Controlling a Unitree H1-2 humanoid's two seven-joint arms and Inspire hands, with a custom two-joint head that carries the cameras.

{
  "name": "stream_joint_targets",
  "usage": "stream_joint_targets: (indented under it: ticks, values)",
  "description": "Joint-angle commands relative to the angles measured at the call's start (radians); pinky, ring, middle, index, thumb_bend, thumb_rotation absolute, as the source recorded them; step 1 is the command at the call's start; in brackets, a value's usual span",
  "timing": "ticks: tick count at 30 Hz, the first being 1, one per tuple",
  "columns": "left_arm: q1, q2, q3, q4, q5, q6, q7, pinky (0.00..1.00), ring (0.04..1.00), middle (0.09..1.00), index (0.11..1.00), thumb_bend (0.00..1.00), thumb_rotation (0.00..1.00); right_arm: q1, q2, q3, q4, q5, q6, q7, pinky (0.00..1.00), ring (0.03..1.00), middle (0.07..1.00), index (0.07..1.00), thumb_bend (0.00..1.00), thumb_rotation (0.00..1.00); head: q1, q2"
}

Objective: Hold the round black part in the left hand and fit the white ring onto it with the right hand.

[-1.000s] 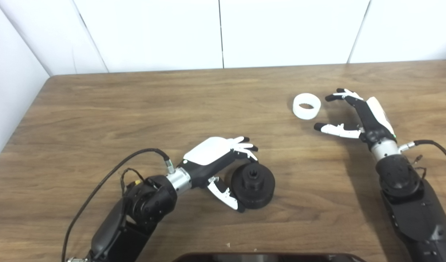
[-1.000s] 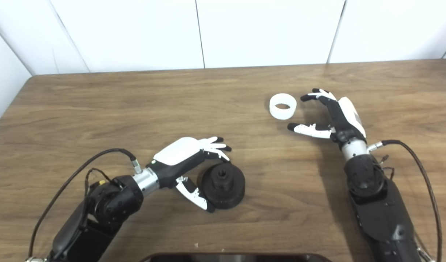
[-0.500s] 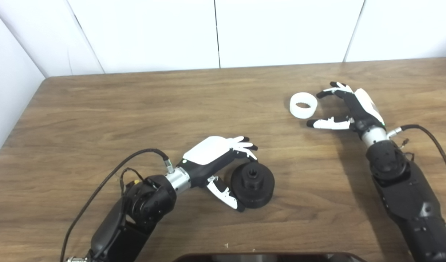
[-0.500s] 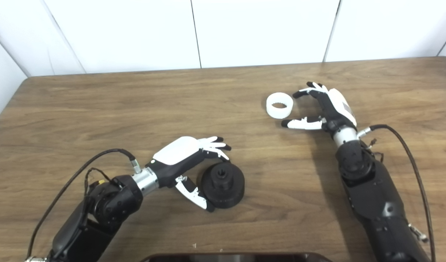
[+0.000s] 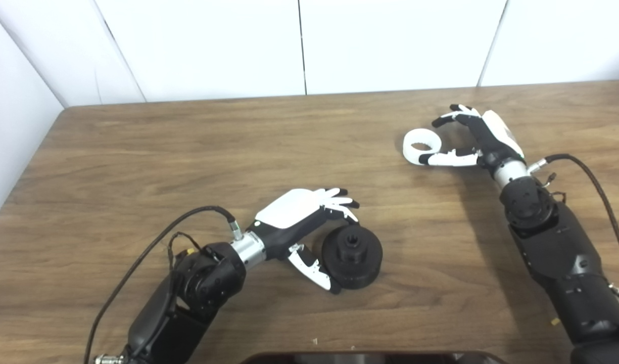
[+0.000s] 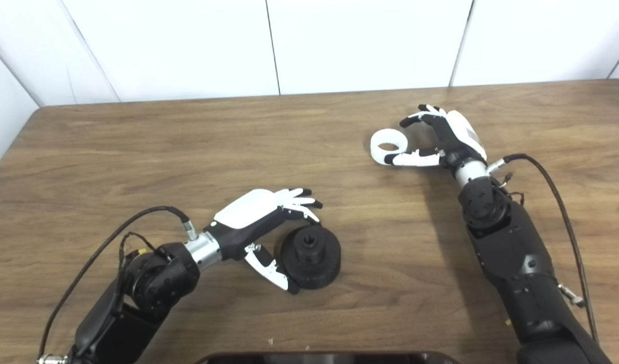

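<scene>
White wall panels back the wooden table (image 5: 188, 146). Just beyond the right hand (image 5: 483, 139), whose fingers are spread, lies the white ring (image 5: 421, 145), its near rim touched by the thumb. It looks light, stiff and smooth, so it may skate; pinching across its outer wall seems best. At the left hand (image 5: 301, 220), also spread and cupped, the round black part (image 5: 351, 250) sits against the thumb, probably heavier and steadier

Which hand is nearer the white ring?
Right. The right hand is open around the white ring, thumb at its near edge; the left hand is far off, by the black part.
</scene>
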Motion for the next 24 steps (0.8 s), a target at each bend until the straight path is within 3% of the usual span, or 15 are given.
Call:
stream_joint_targets:
  ticks: [1, 24]
  values:
    - [-0.025, 0.002, 0.002, 0.009, 0.017, -0.006, 0.018, 0.97, 0.982, 0.912, 0.659, 0.90, 0.25, -0.077, -0.011, 0.001, -0.012, -0.001, -0.049, -0.012, 1.00, 1.000, 0.941, 0.709, 0.89, 0.38, 0.000, 0.000]
    - [-0.018, -0.014, -0.003, -0.017, 0.029, 0.020, 0.006, 0.93, 0.984, 0.912, 0.662, 0.90, 0.26, -0.122, -0.021, 0.058, 0.017, -0.012, -0.067, 0.038, 1.00, 1.000, 0.929, 0.700, 0.89, 0.32, 0.006, 0.005]
